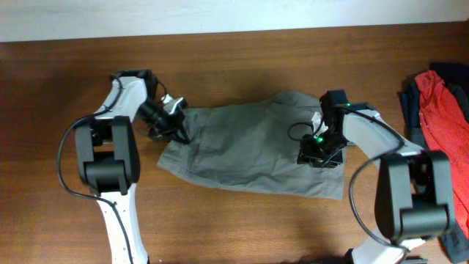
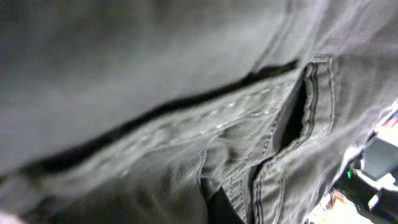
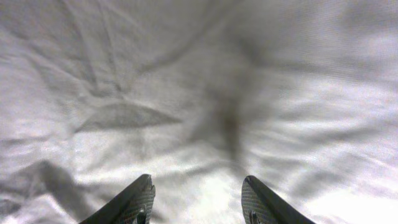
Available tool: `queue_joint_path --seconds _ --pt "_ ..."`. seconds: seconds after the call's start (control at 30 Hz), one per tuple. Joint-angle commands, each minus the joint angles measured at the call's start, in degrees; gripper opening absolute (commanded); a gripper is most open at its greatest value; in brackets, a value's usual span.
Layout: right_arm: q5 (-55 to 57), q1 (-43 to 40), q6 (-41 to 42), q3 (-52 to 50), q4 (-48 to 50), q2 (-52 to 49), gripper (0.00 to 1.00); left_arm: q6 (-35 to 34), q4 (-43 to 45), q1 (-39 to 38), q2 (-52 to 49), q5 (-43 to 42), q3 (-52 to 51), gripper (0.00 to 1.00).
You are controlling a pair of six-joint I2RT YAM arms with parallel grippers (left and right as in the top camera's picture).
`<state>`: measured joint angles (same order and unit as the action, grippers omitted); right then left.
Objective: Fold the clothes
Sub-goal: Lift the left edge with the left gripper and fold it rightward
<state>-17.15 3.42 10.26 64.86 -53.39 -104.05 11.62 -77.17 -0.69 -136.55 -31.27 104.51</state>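
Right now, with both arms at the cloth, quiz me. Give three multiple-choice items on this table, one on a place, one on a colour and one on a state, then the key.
1. Where does the red garment lie?
A. at the table's right edge
B. at its left edge
C. at its middle

2. What colour are the spread shorts?
A. red
B. grey-khaki
C. yellow

3. How do the right gripper's fingers stand?
A. shut on a fold
B. open over the shorts
C. out of view

Key:
1 A: the overhead view shows it beside the navy garment, on the right arm's side.
2 B: the overhead view shows grey-khaki cloth.
3 B: the right wrist view shows both fingers apart, with cloth beyond them.
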Motion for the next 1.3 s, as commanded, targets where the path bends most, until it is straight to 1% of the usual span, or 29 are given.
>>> queue_joint_path --seconds 0.0,0.13,0.17,0.3,0.33,0.37,0.47,0.5,0.6,0.67,0.8,0.87,0.97,1.03,1.2,1.27 --pt "-0.42 0.33 -1.01 3.56 -1.81 8.79 0.51 4.76 -4.37 3.72 2.60 5.49 3.89 0.01" --pt "-0.22 0.33 -0.07 4.70 -1.70 17.20 0.52 4.74 -6.05 6.62 8.81 9.40 5.57 0.01" --pt "-0.20 0.33 0.70 4.85 -1.64 19.71 0.52 4.66 -6.29 7.54 11.50 12.04 5.77 0.01" --pt "-0.22 0.33 1.03 4.85 -1.66 22.38 0.55 2.84 -6.23 8.50 17.25 17.75 5.77 0.01" --pt "-0.24 0.33 1.03 4.85 -1.79 22.71 0.55 0.74 -6.10 8.50 20.11 23.37 5.88 0.00" --pt "-0.24 0.33 1.16 4.85 -1.90 22.69 0.55 -0.24 -5.42 8.41 22.95 25.29 6.08 0.01" --pt "-0.22 0.33 1.18 4.85 -1.86 22.69 0.55 -0.42 -3.56 7.65 25.81 25.07 6.14 0.01" --pt "-0.22 0.31 1.16 4.85 -1.68 22.69 0.55 -0.50 -3.32 6.23 26.45 25.05 6.12 0.01" --pt "-0.22 0.33 1.16 4.85 -1.75 22.69 0.55 -7.08 -3.45 1.33 26.18 24.70 6.08 0.00" --pt "-0.24 0.33 1.16 4.85 -1.88 22.69 0.55 -14.49 -2.19 -2.47 26.18 23.56 6.08 0.01" --pt "-0.22 0.33 1.16 4.85 -1.90 22.69 0.55 -23.65 1.05 -10.58 26.18 20.57 6.08 0.00" --pt "-0.22 0.33 1.16 4.85 -1.90 22.69 0.55 -26.34 2.51 -15.37 25.92 21.35 6.08 0.01" --pt "-0.22 0.33 1.16 4.85 -1.92 22.69 0.55 -29.09 3.34 -20.09 25.29 26.27 6.05 0.02" --pt "-0.22 0.33 1.16 4.85 -1.99 22.69 0.55 -29.22 3.50 -23.08 24.22 28.39 6.05 0.03" --pt "-0.22 0.33 1.16 4.85 -2.40 22.69 0.55 -33.03 4.81 -28.57 20.83 28.59 6.01 0.04" --pt "-0.13 0.33 1.18 4.85 -2.78 22.67 0.55 -33.07 5.16 -29.70 19.67 29.18 6.01 0.03"
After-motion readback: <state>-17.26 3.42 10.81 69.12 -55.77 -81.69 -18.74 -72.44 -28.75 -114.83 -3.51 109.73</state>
